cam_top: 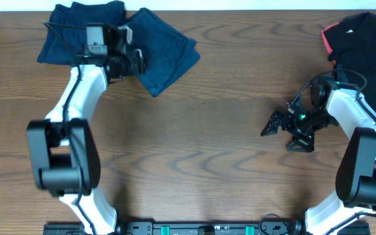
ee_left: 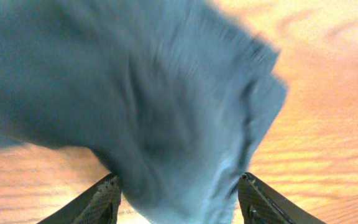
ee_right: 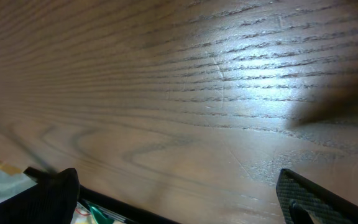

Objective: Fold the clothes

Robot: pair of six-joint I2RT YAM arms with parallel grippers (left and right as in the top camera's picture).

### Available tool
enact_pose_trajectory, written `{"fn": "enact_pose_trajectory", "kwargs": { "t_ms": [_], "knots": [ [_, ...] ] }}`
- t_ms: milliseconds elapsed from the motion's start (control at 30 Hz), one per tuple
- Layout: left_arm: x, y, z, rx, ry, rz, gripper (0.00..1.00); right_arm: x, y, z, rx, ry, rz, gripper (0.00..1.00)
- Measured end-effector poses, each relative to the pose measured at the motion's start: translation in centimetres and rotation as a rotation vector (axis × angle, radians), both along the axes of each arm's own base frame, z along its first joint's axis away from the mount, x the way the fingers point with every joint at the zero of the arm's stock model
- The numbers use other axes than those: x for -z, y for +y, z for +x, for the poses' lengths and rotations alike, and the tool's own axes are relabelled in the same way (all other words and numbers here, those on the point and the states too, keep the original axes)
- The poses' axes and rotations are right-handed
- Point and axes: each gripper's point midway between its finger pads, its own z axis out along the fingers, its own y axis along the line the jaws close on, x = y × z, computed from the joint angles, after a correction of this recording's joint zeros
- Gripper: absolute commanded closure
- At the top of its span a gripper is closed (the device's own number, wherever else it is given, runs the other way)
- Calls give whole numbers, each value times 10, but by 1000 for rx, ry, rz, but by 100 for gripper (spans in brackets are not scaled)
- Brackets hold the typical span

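A dark blue folded garment (cam_top: pixel 162 52) lies at the back left of the wooden table (cam_top: pixel 201 143), with a second blue piece (cam_top: pixel 67 36) beside it at the far left. My left gripper (cam_top: pixel 132 63) is open over the blue garment; in the left wrist view the cloth (ee_left: pixel 142 99) fills the space between the spread fingers (ee_left: pixel 179 199), blurred. A black garment with pink trim (cam_top: pixel 364 46) lies at the back right. My right gripper (cam_top: pixel 281 134) is open and empty above bare wood, left of the black garment; its wrist view shows mostly table (ee_right: pixel 216 93).
The arm bases (cam_top: pixel 201 228) stand at the front edge. The table's back edge runs just behind both garments.
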Motion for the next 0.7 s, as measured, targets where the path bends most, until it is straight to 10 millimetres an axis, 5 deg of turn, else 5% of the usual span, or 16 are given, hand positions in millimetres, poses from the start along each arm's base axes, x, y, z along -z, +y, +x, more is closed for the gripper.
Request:
{"fn": "enact_pose_trajectory", "kwargs": {
  "t_ms": [200, 400, 567, 700],
  "knots": [
    [-82, 40, 21, -91, -208, 23, 33, 0, 0, 0, -3, 1, 1, 1],
    [-117, 105, 40, -266, -282, 0, 30, 0, 0, -1, -3, 1, 1, 1],
    [-109, 134, 60, -374, -259, -101, 21, 0, 0, -1, -2, 1, 3, 1],
    [-71, 132, 69, -429, -163, -209, 21, -1, 1, 0, -2, 0, 5, 1]
  ]
}}
